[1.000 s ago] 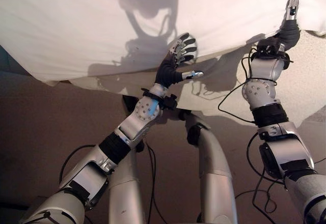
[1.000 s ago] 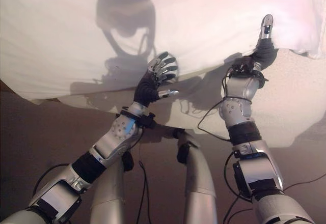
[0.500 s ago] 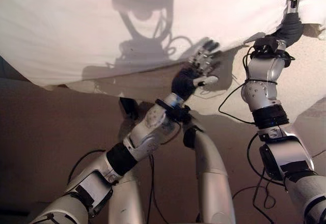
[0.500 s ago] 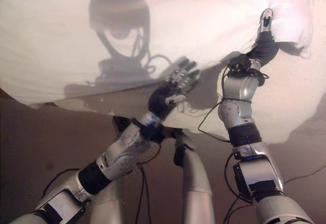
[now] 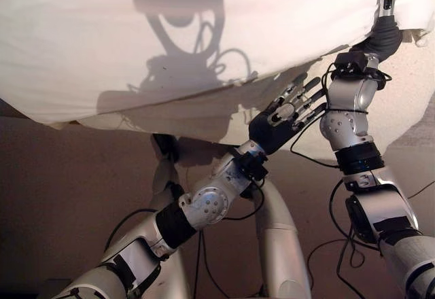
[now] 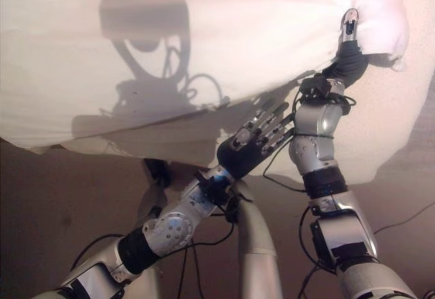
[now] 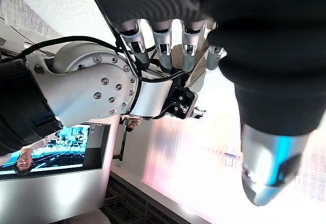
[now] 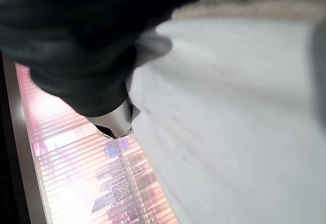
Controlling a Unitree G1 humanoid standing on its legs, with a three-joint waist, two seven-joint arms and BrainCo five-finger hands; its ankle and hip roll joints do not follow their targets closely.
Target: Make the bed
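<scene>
Sheet (image 5: 102, 34): my right hand (image 5: 386, 13) pinches its edge; left hand (image 5: 289, 112), fingers spread, empty, just below that edge. I'd grip there, then pull evenly.

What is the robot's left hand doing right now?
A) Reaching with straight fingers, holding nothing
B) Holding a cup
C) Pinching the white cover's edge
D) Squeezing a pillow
A: the left hand has its fingers spread straight just below the white cover's edge, with nothing in its grasp.
</scene>
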